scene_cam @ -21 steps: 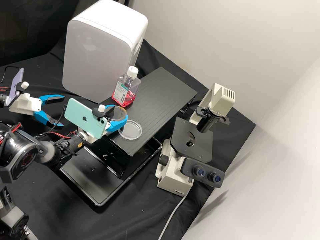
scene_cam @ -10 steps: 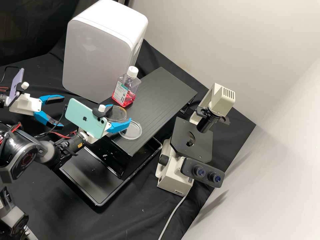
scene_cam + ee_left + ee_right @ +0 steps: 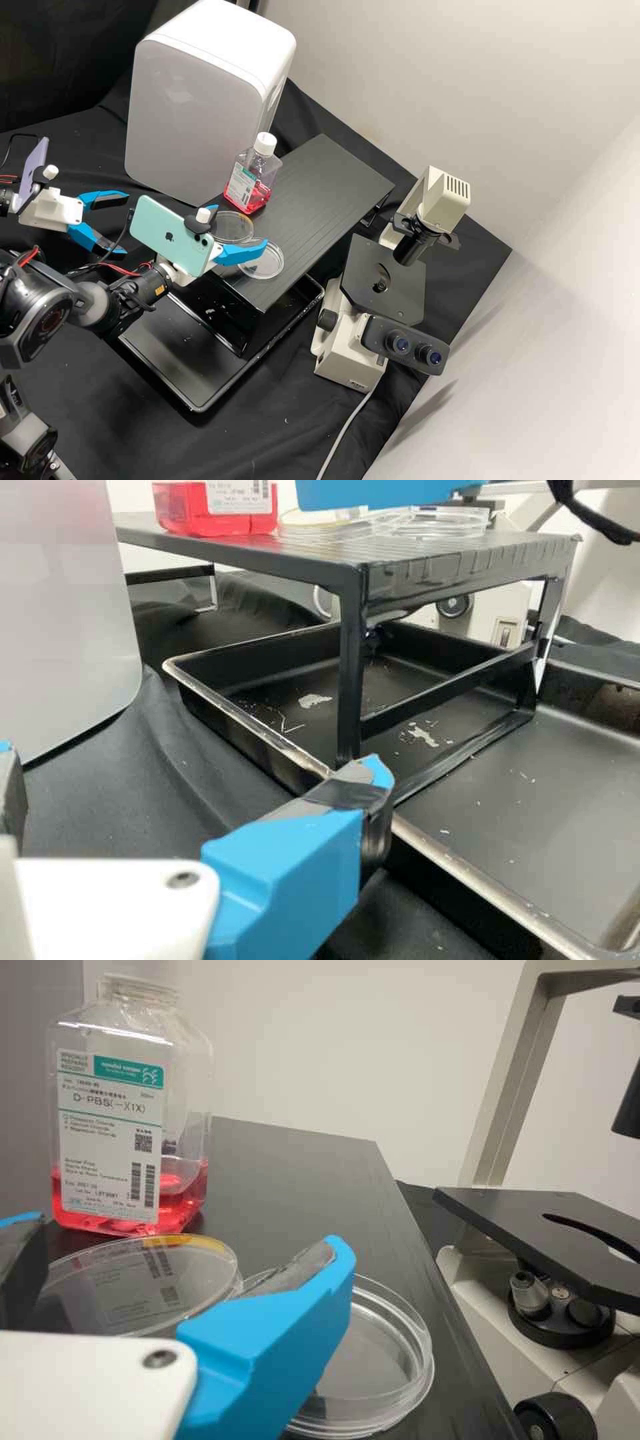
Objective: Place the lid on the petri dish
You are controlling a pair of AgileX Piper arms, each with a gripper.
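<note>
A clear petri dish [image 3: 263, 260] [image 3: 375, 1360] lies on the near end of a black raised shelf [image 3: 320, 193]. Just beside it, towards the bottle, my right gripper [image 3: 233, 233] [image 3: 180, 1238] is open over the clear lid [image 3: 231, 227] [image 3: 125, 1285], which lies on the shelf. One blue finger [image 3: 285, 1325] reaches over the dish's near rim. The lid stands beside the dish, not over it. My left gripper [image 3: 107, 217] [image 3: 190, 770] hangs open with nothing in it, to the left of the shelf and above the black cloth.
A bottle of pink liquid [image 3: 252, 175] [image 3: 125, 1150] stands on the shelf behind the lid. A large white box [image 3: 207, 93] is at the back, a microscope [image 3: 393, 280] to the right. A black tray [image 3: 193, 360] [image 3: 520, 810] lies under the shelf.
My right gripper's lower finger has edged towards the dish, so it now overlaps the dish's rim. The left arm has stayed put.
</note>
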